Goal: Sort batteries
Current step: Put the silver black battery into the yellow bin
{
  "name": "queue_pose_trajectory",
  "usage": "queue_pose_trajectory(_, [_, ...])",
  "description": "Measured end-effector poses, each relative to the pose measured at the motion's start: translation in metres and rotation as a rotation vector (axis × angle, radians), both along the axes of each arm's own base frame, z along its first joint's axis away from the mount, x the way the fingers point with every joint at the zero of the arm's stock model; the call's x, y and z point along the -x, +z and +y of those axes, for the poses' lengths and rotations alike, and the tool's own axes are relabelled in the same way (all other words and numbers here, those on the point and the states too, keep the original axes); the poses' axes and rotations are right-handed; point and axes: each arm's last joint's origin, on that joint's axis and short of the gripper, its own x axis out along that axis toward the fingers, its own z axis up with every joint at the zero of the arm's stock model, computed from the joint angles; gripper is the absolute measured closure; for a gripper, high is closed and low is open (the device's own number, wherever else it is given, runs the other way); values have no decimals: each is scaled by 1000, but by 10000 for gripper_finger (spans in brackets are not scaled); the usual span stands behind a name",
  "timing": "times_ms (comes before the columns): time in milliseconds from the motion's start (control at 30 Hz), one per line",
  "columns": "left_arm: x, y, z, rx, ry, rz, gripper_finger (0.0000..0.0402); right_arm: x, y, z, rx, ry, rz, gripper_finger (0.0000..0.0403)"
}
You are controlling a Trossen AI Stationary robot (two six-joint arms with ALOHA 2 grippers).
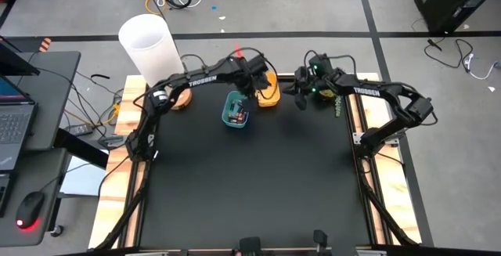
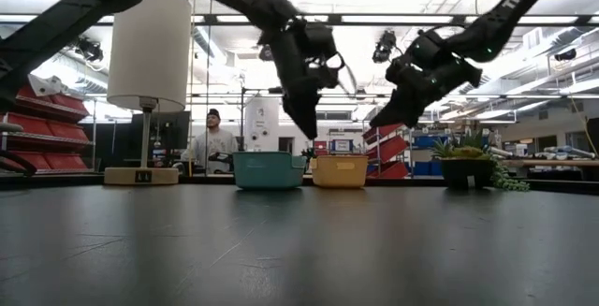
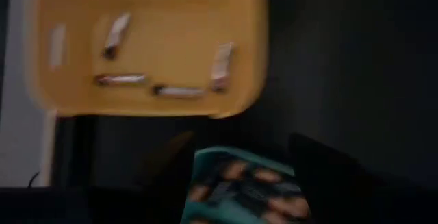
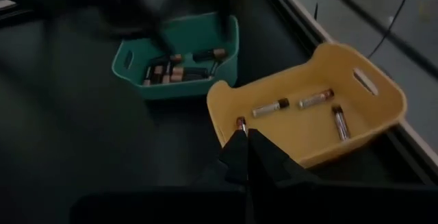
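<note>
Two small bins stand side by side at the table's far edge. The teal bin (image 1: 236,111) (image 4: 130,59) holds several black batteries (image 4: 179,70) with copper ends. The yellow bin (image 1: 268,97) (image 4: 308,138) holds several slimmer, paler batteries (image 3: 178,90) (image 4: 270,107) lying on its floor. My left gripper (image 1: 252,90) (image 2: 307,128) hangs above the two bins, pointing down, open, with nothing seen between its fingers. My right gripper (image 1: 300,101) (image 4: 243,138) is shut and empty, in the air just right of the yellow bin; a battery end (image 4: 241,122) in that bin shows past its tips.
A lamp with a white shade (image 1: 149,45) (image 2: 150,49) stands at the far left corner. A potted plant (image 2: 468,167) sits at the far right. The black table top (image 1: 250,185) lies bare toward the near edge. A person (image 2: 213,142) sits in the room behind.
</note>
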Motion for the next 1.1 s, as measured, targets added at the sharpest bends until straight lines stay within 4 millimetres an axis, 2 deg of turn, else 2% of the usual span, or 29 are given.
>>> queue_pose_trajectory(167, [2, 12, -35, -43, 8, 115, 165, -3, -11, 10, 44, 20, -81, 403])
queue_pose_trajectory(267, [12, 9, -49, -13, 42, 238, 170, -3, -14, 15, 34, 58, -99, 402])
queue_pose_trajectory(400, [32, 6, -69, 24, 64, 318, 172, -4, -16, 17, 20, 69, -100, 402])
queue_pose_trajectory(500, [53, 6, -81, 0, 98, 368, 172, -5, -16, 19, 13, 72, -102, 401])
queue_pose_trajectory(600, [78, 15, -93, -22, 149, 386, 172, -7, -15, 20, 14, 79, -105, 398])
queue_pose_trajectory(800, [128, 19, -122, -47, 177, 324, 172, -12, -14, 24, 16, 97, -119, 398])
queue_pose_trajectory(933, [156, 2, -146, -60, 107, 311, 172, -17, -11, 28, -19, 84, -144, 395])
queue_pose_trajectory(1100, [187, -31, -169, -23, 89, 435, 172, -30, -10, 43, -65, 108, -153, 396])
